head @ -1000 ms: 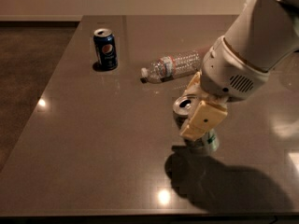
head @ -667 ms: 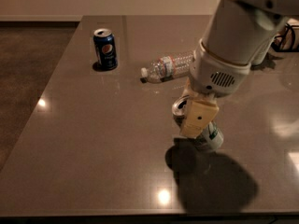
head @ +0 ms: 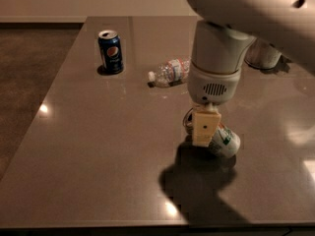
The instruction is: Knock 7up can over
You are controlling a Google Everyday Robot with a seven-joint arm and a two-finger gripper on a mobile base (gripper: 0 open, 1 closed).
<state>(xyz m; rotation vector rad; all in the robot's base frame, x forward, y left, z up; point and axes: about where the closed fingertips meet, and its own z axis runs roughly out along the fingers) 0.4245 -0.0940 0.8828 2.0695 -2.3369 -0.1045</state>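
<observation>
The robot's big white arm (head: 216, 68) comes down from the top of the picture. Its top part is cut off by the edge. At the bottom of the arm is the claw (head: 202, 138). It is low over the brown table (head: 98, 156), a bit right of the middle. Only a tan block of the claw shows, so I cannot tell if it is apart or together.

The 7up can (head: 225, 141) is right at the claw, on its 4 o'clock side. The can is tipped, not standing up. Its white side with green and red print shows, and the claw covers the rest. A thin round rim peeks out at the claw's 10 o'clock side. I cannot tell if the can lies flat on the table.

A dark shadow (head: 202, 186) sits at 6 o'clock from the claw.

A blue Pepsi can (head: 110, 51) stands up far off at 10 o'clock. A clear water bottle (head: 170, 72) lies on its side at 11 o'clock, well apart from the claw.

At 1 o'clock a pale round thing (head: 265, 58) sits half hidden behind the arm. I cannot tell what it is.
</observation>
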